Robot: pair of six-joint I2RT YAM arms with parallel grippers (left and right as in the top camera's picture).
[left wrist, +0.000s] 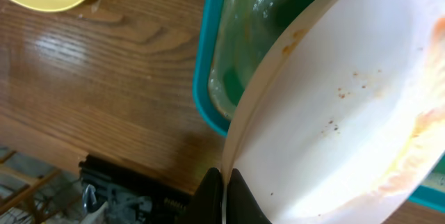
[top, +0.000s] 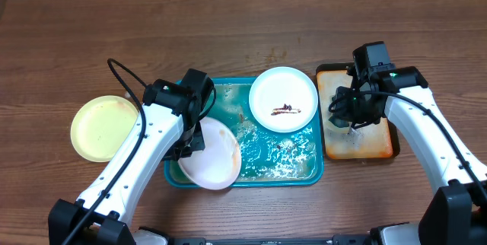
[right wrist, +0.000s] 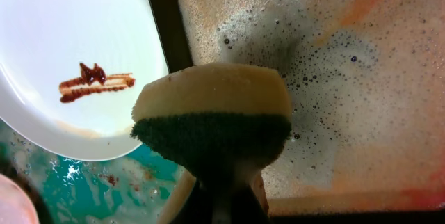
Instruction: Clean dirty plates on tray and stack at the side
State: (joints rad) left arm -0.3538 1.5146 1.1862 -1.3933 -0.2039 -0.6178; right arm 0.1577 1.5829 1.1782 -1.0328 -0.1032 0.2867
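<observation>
The teal tray (top: pixel 308 175) holds foamy water. A white plate with a brown smear (top: pixel 283 99) leans on its back right corner; it also shows in the right wrist view (right wrist: pixel 62 57). My left gripper (left wrist: pixel 224 189) is shut on the rim of a second white plate (top: pixel 213 154), held tilted over the tray's left end; its face (left wrist: pixel 334 113) has faint orange streaks. The pale yellow-green plate (top: pixel 99 127) lies on the table left of the tray. My right gripper (right wrist: pixel 226 196) is shut on a yellow and green sponge (right wrist: pixel 212 113) over the foamy orange tray (top: pixel 373 142).
The orange-brown, dark-rimmed tray stands just right of the teal tray and is covered in suds (right wrist: pixel 348 78). A black cable (top: pixel 125 77) loops above the left arm. Bare wooden table (top: pixel 228 24) lies behind both trays.
</observation>
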